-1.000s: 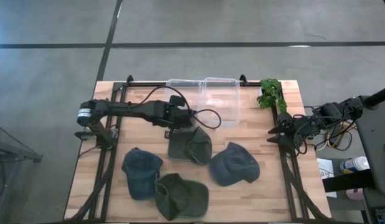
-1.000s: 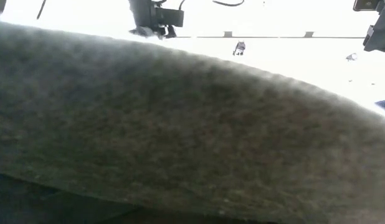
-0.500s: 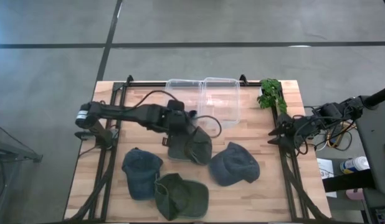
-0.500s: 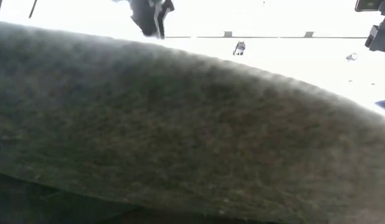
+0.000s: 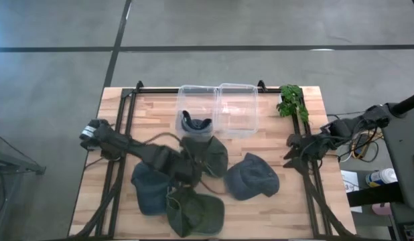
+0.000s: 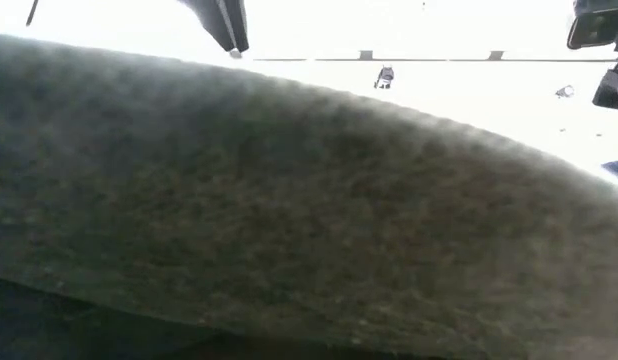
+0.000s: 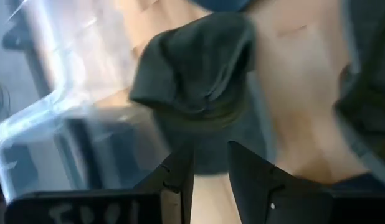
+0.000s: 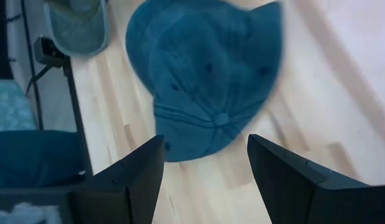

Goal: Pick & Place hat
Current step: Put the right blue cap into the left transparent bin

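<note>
The left gripper point(image 7: 208, 163) is hanging well above the hats with its fingers point(image 7: 181, 171) parted by a narrow gap and pinching nothing, and just ahead of its tips a dark green hat point(image 7: 199, 71) is lying crumpled on the wooden table point(image 5: 120, 201). Seen from above, that arm is stretching across between the green hat point(image 5: 205, 155) and a blue hat point(image 5: 148, 187), with another green hat point(image 5: 193, 211) just beside it, so a sweeping move risks dragging a brim or cable across a neighbour and shifting the pile. Beyond the gripper, the clear bin point(image 5: 197, 107) is already holding a dark hat point(image 5: 195, 124); a loose grasp on soft cloth could let the next one slip out short of the rim. Off to the side, the right gripper point(image 8: 202, 171) is waiting at the table's right edge with its fingers spread wide and empty, facing a blue cap point(image 8: 208, 87); if both arms are reaching inward together, they could collide over the middle.
</note>
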Robot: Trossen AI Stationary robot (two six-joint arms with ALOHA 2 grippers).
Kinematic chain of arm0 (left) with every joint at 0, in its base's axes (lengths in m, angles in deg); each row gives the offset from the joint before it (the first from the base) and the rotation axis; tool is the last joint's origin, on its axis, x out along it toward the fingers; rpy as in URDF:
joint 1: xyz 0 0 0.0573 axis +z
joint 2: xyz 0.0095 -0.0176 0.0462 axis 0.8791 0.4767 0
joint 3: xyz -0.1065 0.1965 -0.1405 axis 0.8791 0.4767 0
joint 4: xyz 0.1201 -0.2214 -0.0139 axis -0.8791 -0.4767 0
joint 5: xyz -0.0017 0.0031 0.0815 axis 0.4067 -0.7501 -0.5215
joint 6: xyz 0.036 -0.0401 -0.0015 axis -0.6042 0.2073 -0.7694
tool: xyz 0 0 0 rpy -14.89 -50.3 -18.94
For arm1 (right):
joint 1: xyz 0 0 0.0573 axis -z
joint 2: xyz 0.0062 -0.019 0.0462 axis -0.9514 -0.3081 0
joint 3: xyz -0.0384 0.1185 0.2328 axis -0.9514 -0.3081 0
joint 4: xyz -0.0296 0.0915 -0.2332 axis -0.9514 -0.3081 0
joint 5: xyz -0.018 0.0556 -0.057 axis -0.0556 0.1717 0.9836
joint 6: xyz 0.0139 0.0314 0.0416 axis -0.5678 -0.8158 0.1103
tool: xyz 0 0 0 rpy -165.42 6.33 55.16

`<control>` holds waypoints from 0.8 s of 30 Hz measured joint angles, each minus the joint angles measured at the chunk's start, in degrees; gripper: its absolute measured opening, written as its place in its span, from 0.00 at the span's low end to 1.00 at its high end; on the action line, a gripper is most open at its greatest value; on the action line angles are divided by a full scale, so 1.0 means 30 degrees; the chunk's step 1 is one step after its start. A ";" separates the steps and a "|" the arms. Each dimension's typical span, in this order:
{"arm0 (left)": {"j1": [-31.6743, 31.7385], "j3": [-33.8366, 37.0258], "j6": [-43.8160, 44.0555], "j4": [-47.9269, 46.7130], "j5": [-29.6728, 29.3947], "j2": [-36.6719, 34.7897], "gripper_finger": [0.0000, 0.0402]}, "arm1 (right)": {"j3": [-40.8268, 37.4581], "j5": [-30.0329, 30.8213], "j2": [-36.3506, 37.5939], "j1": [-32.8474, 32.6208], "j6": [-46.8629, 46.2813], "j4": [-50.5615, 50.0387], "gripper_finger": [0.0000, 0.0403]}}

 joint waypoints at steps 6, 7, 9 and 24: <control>-0.1753 0.0000 -0.0070 0.1866 -0.0341 0.1868 0.22 | -0.0757 -0.0762 -0.2310 -0.0838 -0.0007 0.2057 0.56; -0.1898 0.0000 -0.0116 0.2359 -0.0385 0.2122 0.22 | -0.0797 -0.0737 -0.2693 -0.1081 -0.0028 0.2162 0.56; -0.2027 0.0000 -0.0397 0.3643 -0.0521 0.2586 0.22 | -0.0864 -0.0637 -0.3449 -0.1611 -0.0151 0.2614 0.56; -0.1597 -0.0517 -0.6898 1.4160 -0.4859 0.8117 0.22 | -0.1747 0.3688 -0.7848 -0.5169 -0.1973 0.6615 0.56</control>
